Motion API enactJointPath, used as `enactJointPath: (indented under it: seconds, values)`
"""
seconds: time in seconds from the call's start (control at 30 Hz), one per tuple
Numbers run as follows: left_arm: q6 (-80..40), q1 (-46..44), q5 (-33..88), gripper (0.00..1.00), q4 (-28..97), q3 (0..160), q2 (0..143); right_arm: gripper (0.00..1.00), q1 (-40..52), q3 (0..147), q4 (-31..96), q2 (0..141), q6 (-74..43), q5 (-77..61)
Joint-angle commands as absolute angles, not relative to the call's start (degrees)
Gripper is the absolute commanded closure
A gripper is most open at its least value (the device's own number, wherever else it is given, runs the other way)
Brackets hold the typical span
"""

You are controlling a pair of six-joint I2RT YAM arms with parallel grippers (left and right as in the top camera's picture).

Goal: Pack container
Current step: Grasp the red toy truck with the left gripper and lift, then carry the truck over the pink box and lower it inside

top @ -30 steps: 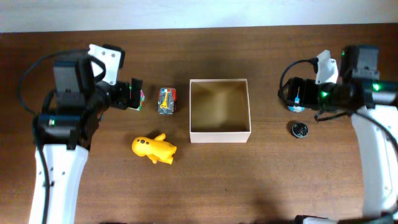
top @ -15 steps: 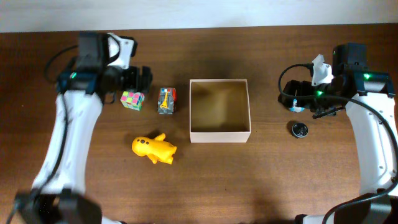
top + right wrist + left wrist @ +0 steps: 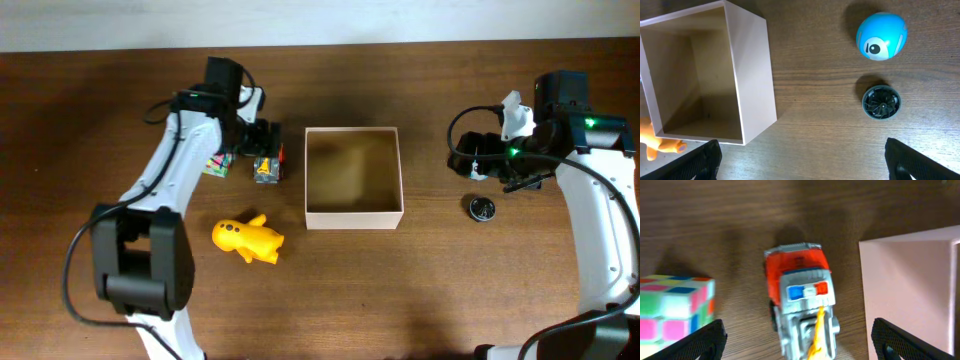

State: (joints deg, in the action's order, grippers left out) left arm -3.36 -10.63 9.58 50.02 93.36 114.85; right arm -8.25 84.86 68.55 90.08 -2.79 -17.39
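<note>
At the far left of the cluster, a colour cube (image 3: 675, 307) sits just beside a red and grey toy fire truck (image 3: 800, 300) on the worktop (image 3: 400, 290). The left tool (image 3: 258, 140) hangs over that truck with its fingers (image 3: 695, 342) spread wide and nothing between them but the toy below. In the left wrist view the truck lies roughly centred in the gap.

The step in hand looks like picking up the truck. To do it well, the tool should come straight down with the truck kept in the middle, so the left finger clears the cube and the right finger clears the container wall. It should close across the truck's narrow body, not its length, low enough to catch the cab and not the yellow ladder on top. A yellow animal toy (image 3: 247, 240) lies nearer the front edge, well apart from this grasp.

The container (image 3: 353, 219) stands open and upright at mid-worktop, just right of the truck, with nothing visible inside. After the lift, a short carry rightward over the near wall should do, releasing low over the tan floor.

Further right, the right tool (image 3: 476, 160) hovers fully spread and carries nothing. A blue ball (image 3: 881, 36) and a black disc (image 3: 881, 103) lie near it.
</note>
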Motion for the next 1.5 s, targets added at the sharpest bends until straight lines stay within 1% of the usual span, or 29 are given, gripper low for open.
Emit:
enactJointPath:
  seconds: [0.0, 0.07, 0.13, 0.17, 0.2, 0.43, 0.5, 0.57, 0.63, 0.77, 0.9, 1.1, 1.17, 1.37, 1.47]
  values:
    - [-4.93, -12.21, 7.25, 0.11, 50.13, 94.61, 117.1, 0.01, -8.75, 86.04, 68.62, 90.08, -2.39, -16.69]
    - [-6.22, -12.82, 4.6, 0.11, 50.33, 94.61, 118.41, 0.01, -8.75, 86.04, 68.64, 90.08, -2.39, -16.69]
    - [-6.57, -13.41, 4.49, 0.11, 50.43, 94.61, 119.52, 0.01, -8.73, 86.04, 68.64, 90.08, -2.39, -16.69]
    - [-6.9, -13.65, 4.47, 0.15, 50.41, 94.61, 120.2, 0.01, -8.73, 86.04, 68.64, 90.08, -2.39, -16.69]
    - [-6.9, -13.8, 4.43, 0.16, 50.35, 94.61, 120.62, 0.01, -8.73, 86.04, 68.64, 90.08, -2.39, -16.69]
    - [-8.14, -14.0, 2.96, 0.18, 50.3, 94.61, 123.79, 0.01, -8.73, 86.04, 68.64, 90.08, -2.39, -16.69]
    - [-8.14, -14.0, 2.96, 0.22, 50.13, 94.61, 123.81, 0.01, -8.75, 86.04, 68.64, 90.08, -2.39, -16.69]
    - [-8.14, -14.0, 2.96, 0.32, 50.0, 94.61, 123.81, 0.01, -8.75, 86.04, 68.64, 90.08, -2.39, -16.69]
    - [-8.14, -14.0, 2.98, 0.4, 50.0, 94.61, 123.81, 0.02, -8.75, 86.04, 68.64, 90.08, -2.39, -16.69]
    - [-8.12, -14.0, 3.01, 0.46, 50.72, 95.26, 123.68, 0.01, -8.75, 86.04, 68.66, 90.08, -2.39, -16.69]
    - [-8.12, -14.0, 3.16, 0.53, 56.27, 100.22, 123.42, 0.01, -8.75, 86.04, 68.82, 90.08, -2.39, -16.69]
    - [-8.12, -14.15, 3.18, 0.55, 66.87, 114.56, 122.54, 0.01, -8.75, 86.04, 69.1, 90.08, -2.39, -16.69]
    - [-8.12, -14.7, 3.16, 0.59, 69.6, 119.35, 122.04, 0.01, -8.75, 86.04, 69.3, 90.08, -2.39, -16.69]
    - [-8.51, -18.68, 3.18, 0.62, 73.17, 129.29, 120.66, 0.01, -8.75, 86.04, 69.34, 90.08, -2.37, -16.69]
    - [-14.76, -21.78, 3.18, 0.62, 72.42, 130.17, 120.57, 0.01, -8.75, 86.04, 69.49, 90.08, -2.37, -16.69]
